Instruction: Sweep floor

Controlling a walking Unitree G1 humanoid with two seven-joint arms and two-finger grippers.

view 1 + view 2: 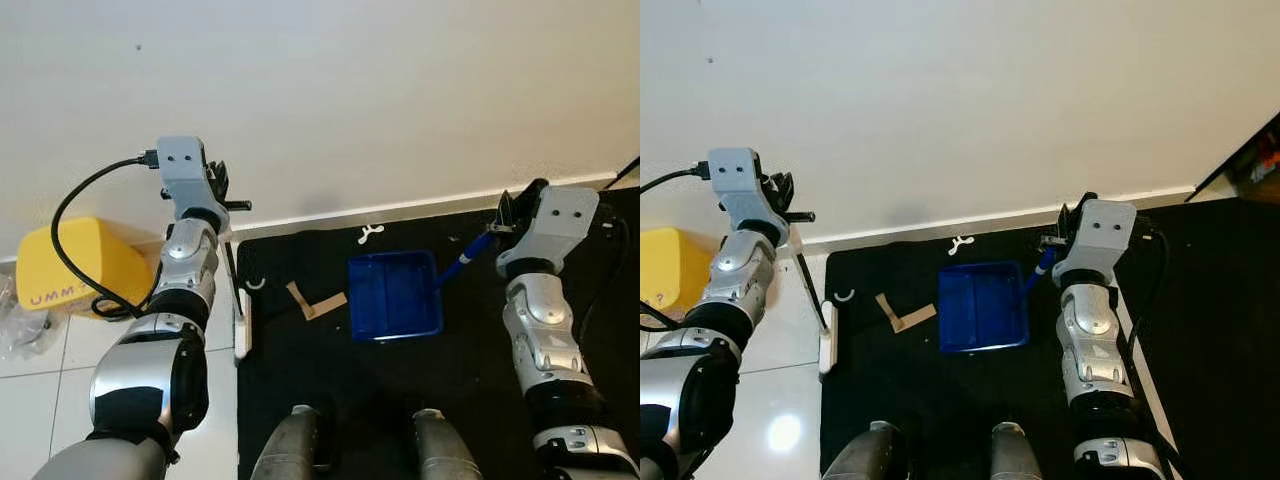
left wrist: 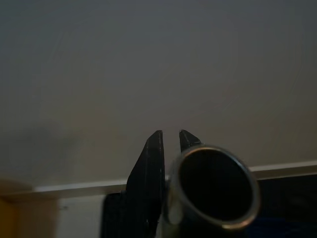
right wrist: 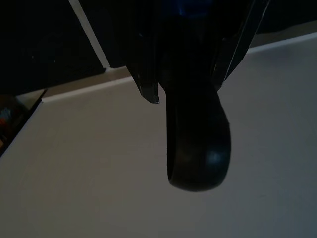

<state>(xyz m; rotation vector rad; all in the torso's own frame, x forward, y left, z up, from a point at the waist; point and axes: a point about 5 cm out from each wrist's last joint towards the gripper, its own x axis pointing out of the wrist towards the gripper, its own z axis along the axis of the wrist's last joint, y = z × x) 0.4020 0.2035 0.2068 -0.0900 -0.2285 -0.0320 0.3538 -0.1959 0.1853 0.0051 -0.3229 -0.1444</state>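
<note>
Black mat (image 1: 300, 360), right claw (image 1: 508, 222) apparently clamped on blue dustpan (image 1: 395, 295) handle, left claw (image 2: 168, 148) gripping broom pole (image 2: 215, 186)

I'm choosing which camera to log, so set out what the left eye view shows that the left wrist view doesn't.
Left eye view, not the wrist: most of a blue plastic dustpan on the black mat, its handle in the right gripper, a brown cardboard scrap, most of a yellow box. Left wrist view, not the eye: the open end of the silver tube that the left gripper holds. Both: white wall, pale baseboard, black mat.
</note>
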